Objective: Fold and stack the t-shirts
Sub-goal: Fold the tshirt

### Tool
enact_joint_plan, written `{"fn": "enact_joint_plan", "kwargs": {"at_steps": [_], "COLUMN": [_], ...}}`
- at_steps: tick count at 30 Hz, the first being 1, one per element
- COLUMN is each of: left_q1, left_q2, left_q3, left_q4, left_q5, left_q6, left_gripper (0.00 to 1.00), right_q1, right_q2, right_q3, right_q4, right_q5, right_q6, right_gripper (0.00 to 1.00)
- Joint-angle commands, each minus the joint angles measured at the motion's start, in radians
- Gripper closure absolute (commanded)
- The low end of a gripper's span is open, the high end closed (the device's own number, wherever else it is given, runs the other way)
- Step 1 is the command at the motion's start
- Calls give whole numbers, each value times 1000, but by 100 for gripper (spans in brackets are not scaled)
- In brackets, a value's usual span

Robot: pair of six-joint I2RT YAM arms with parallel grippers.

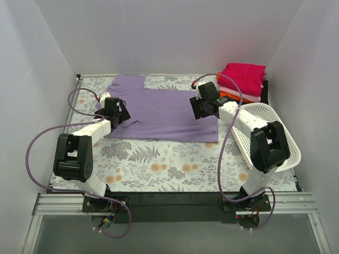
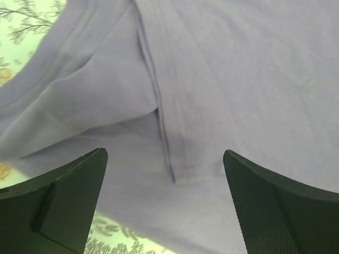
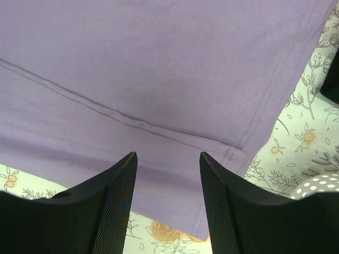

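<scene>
A lavender-purple t-shirt (image 1: 159, 114) lies partly folded on the flowered cloth, one sleeve sticking out at the back left. A stack of folded t-shirts (image 1: 242, 80), magenta on top, then pale pink, orange and black, sits at the back right. My left gripper (image 1: 123, 112) hovers over the shirt's left end, jaws wide open over the purple cloth (image 2: 212, 79) and its seam, nothing between them. My right gripper (image 1: 201, 108) stands over the shirt's right end, jaws open above the folded hem and corner (image 3: 233, 156), nothing in them.
A white lattice basket (image 1: 267, 135) lies tilted at the right, beside the right arm. The flowered tablecloth (image 1: 169, 161) shows in front of the shirt. White walls close in the left, back and right sides.
</scene>
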Motion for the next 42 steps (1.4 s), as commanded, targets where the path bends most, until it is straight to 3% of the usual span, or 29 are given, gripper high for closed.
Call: {"fn": "enact_joint_plan", "kwargs": {"at_steps": [1, 12, 22, 28, 34, 42], "left_q1": [0, 35, 49, 49, 50, 52], "left_q2": [51, 197, 229, 223, 242, 297], "left_q3": [58, 135, 130, 147, 171, 254], "left_q4": [28, 82, 112, 114, 108, 103], "left_q5": [39, 114, 114, 105, 105, 131], "left_q6": [-10, -27, -37, -30, -26, -17], "left_gripper": [17, 36, 62, 68, 99, 100], "right_q1": [-4, -2, -2, -2, -2, -4], "right_q2": [-9, -62, -64, -58, -58, -53], "right_q3": [6, -31, -34, -34, -34, -34], "right_q4": [41, 63, 63, 63, 63, 63], "right_q5": [-10, -16, -31, -44, -45, -44], "right_q6": [-18, -22, -24, -22, -25, -25], "right_gripper": [54, 54, 53, 53, 53, 53]}}
